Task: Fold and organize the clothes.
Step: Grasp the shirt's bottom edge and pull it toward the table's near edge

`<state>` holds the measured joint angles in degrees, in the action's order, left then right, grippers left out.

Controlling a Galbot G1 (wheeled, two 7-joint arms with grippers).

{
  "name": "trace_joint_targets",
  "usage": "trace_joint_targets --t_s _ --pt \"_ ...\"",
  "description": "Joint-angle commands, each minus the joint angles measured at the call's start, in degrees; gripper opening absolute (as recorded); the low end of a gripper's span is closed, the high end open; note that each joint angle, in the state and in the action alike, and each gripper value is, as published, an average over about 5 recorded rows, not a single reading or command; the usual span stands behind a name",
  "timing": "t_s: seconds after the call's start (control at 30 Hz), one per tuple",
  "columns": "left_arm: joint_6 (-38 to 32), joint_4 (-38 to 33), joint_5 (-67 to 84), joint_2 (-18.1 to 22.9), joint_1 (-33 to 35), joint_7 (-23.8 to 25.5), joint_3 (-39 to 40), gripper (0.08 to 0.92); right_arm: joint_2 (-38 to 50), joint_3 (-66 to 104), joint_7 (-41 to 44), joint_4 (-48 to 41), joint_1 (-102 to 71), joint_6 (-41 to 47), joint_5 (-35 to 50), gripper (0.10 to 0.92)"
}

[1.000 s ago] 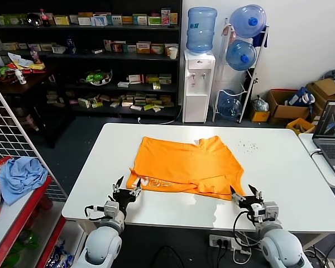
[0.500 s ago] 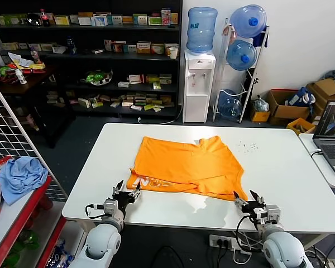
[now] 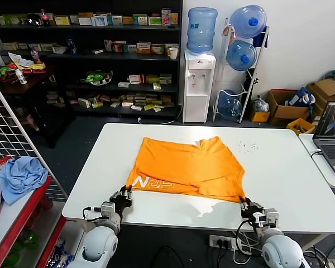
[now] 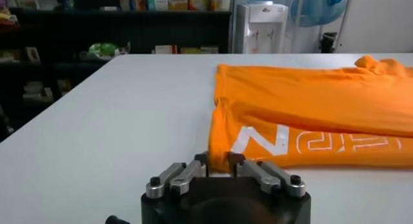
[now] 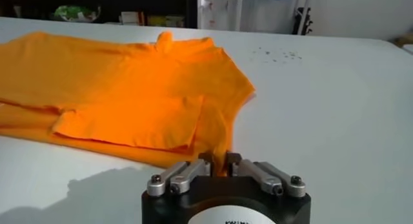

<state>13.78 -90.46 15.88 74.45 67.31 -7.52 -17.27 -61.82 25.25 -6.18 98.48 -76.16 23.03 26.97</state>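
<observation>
The bright orange short-sleeved cotton T-shirt lies partly folded at the centre of the white bench; the left hand, lower left of the frame, pinches its near lettered corner; the right hand, lower right, pinches the other near corner; this looks like the start of a pull that slides the shirt nearer; next, both should drag the shirt toward the near table edge and let go.

White table (orange T-shirt atop)
</observation>
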Motion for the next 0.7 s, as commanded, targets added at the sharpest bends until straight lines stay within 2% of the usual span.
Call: trace_joint_targets --t_s 0.03,0.17,0.43,0.57,0.7 --pt "0.13 -4.11 0.23 -1.02 2.85 -0.48 -0.29 0.169 0.71 0.01 -0.21 1.72 -0.60 0.71 -0.02 0.128" --pt "0.26 -9.19 0.22 -1.41 6.74 -1.00 -0.83 0.094 3.14 -0.36 -0.47 3.68 -2.02 1.67 0.54 0.129" --pt "0.44 -17.85 -0.60 -1.06 16.59 -1.96 -1.51 0.090 8.02 -0.50 -1.18 7.76 -5.55 3.04 2.27 0.129" --pt "-0.24 -19.98 -1.62 -0.74 21.39 -2.18 -1.22 0.090 8.75 0.34 -1.37 9.10 -7.00 4.06 3.34 0.129" --pt "-0.11 -21.14 -2.97 -0.69 23.45 -2.03 -1.21 0.090 8.81 1.25 -1.63 10.67 -8.20 5.89 4.28 0.132"
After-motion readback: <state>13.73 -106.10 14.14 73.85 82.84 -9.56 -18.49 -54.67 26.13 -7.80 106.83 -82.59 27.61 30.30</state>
